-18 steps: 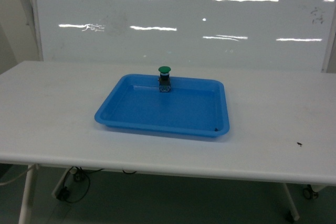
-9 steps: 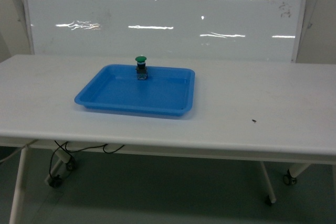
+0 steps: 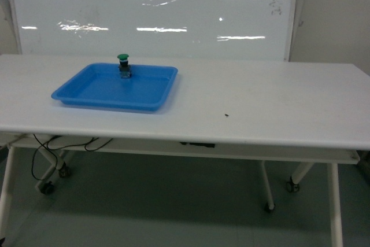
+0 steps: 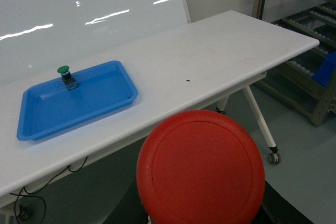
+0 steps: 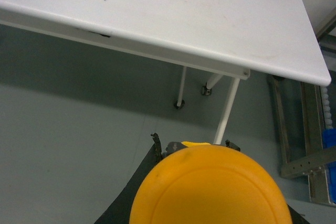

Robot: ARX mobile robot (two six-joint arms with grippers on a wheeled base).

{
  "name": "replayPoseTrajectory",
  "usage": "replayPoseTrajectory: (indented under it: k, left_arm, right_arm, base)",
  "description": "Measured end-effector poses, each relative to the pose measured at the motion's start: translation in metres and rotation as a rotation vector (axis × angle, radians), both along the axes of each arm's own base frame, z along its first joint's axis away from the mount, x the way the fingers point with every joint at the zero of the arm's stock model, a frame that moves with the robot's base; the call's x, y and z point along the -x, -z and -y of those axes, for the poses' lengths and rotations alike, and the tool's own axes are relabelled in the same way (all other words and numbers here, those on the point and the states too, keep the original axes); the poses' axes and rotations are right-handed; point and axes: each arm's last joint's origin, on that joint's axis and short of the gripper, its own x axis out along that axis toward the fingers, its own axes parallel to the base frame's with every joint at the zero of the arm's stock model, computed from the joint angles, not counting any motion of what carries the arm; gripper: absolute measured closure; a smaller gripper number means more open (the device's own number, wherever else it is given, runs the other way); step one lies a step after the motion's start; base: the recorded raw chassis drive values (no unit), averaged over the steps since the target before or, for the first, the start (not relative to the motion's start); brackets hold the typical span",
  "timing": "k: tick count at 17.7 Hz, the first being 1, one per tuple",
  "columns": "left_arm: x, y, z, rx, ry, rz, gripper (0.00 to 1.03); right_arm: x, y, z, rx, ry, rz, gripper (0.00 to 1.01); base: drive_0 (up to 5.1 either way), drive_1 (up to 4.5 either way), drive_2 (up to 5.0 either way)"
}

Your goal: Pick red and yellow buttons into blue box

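well back from the table [image 3: 260, 108], each arm is carrying a cap close under its wrist camera: red button [image 4: 202, 169] left, yellow button [image 5: 210, 187] right. jaws are hiding, so i cannot tell their state. next, i judge, is approaching the blue box [image 3: 151, 103].

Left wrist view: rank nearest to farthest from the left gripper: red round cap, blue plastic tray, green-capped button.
1. Red round cap: bottom centre, right at the wrist camera, hiding the jaws.
2. Blue plastic tray: upper left, on the tabletop.
3. Green-capped button: at the tray's far rim.
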Motion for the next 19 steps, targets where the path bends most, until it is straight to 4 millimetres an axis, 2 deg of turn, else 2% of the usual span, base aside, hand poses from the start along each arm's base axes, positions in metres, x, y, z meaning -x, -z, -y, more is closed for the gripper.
replayPoseTrajectory:
  k: [9,19]
  left_arm:
    - [0.0001,0.0001,0.0000,0.001,0.000,-0.001,0.79]
    - [0.0000,0.0001,0.0001,0.000,0.001,0.000,0.79]
  right_arm:
    - [0.0000,0.0002,0.0000,0.000,0.000,-0.002,0.75]
    - [0.0000,0.0000,0.0000,0.000,0.000,0.000,0.75]
  base:
    - [4.5,-4.06,-0.2]
    - [4.8,-3.48,-1.1]
